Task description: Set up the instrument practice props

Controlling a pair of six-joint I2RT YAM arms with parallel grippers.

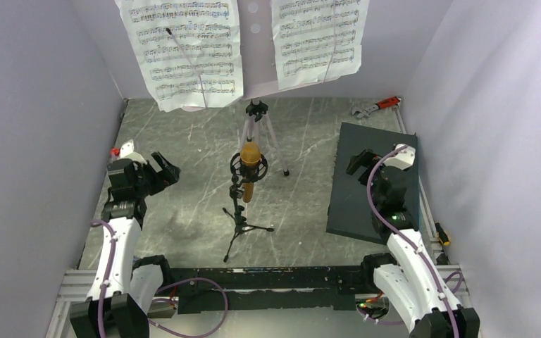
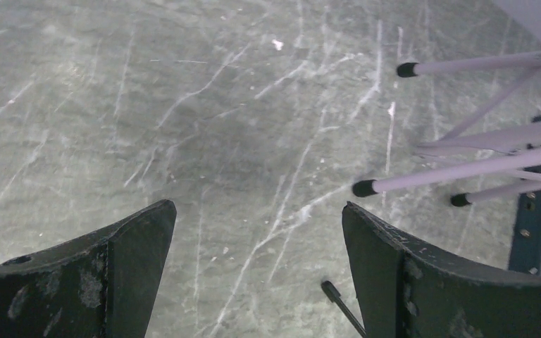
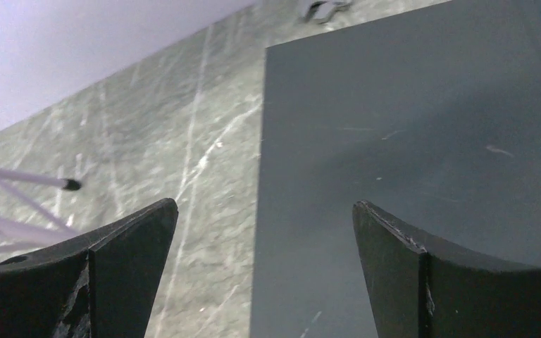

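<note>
Our left end effector (image 1: 167, 171) and right end effector (image 1: 357, 161) are both wide open and hold nothing. The gold microphone (image 1: 251, 160) sits upright in the black mic stand (image 1: 239, 215) between them, at three o'clock from the left one, which we judge slightly nearer. The music stand (image 1: 256, 56) with its music sheets (image 1: 187, 49) rises behind, at twelve o'clock. The music stand's top is cut off, and we cannot make out how firmly the microphone is seated.

My left gripper (image 1: 163, 173) and right gripper (image 1: 358, 161) point inward and down, jaws spread wide, holding nothing, well apart.
</note>
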